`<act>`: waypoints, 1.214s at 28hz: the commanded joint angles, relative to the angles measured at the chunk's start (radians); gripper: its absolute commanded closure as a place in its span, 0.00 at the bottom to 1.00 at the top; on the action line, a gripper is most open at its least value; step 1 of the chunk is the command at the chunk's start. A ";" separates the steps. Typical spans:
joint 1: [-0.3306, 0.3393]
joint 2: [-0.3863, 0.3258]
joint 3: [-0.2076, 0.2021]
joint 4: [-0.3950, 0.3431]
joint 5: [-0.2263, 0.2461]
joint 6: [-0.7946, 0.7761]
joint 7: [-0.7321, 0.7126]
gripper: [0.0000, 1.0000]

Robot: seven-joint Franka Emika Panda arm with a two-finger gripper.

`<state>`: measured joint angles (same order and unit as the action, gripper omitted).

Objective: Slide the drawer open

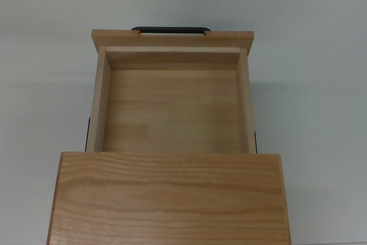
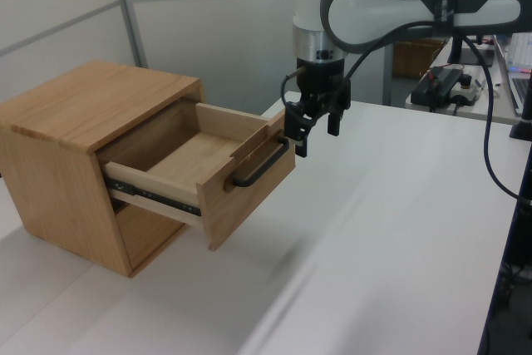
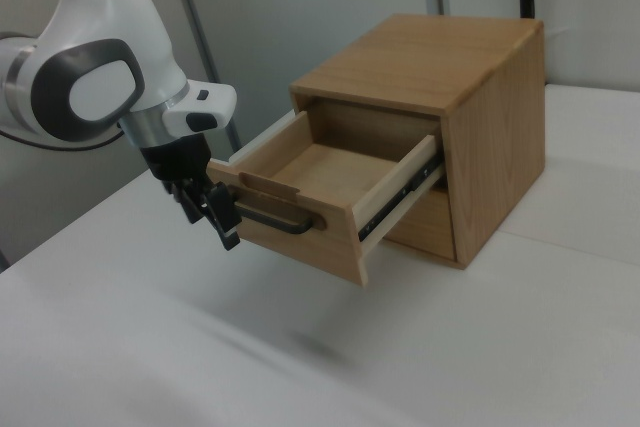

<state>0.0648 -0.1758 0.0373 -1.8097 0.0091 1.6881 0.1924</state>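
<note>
Since the drawer (image 2: 212, 174) stands pulled well out of the cabinet (image 2: 79, 135), with its pale floor and inner walls exposed and the black slide rail (image 2: 154, 193) visible along its side in the left view, the task is judged essentially complete. In the top view the drawer box extends from under the cabinet top toward the top view's upper edge, front panel and handle (image 1: 170, 29) farthest out. The gripper (image 2: 314, 125) hangs in the air just beside and above the handle's far end in the left view, touching nothing; its jaws are spread with a clear gap between them and grip no object. In the right view the gripper (image 3: 214, 215) sits near the front panel on the right view's left, apart from the handle. The surface (image 2: 399, 247) carries the cabinet. What may remain, as a judgement: further extension, if the rails permit, and arm withdrawal
</note>
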 commanded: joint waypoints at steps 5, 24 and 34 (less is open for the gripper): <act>0.009 0.025 -0.007 0.043 -0.044 -0.064 -0.208 0.00; 0.012 0.039 0.000 0.043 -0.080 -0.065 -0.252 0.00; 0.015 0.039 0.003 0.043 -0.077 -0.062 -0.258 0.00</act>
<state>0.0692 -0.1446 0.0429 -1.7888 -0.0615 1.6568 -0.0402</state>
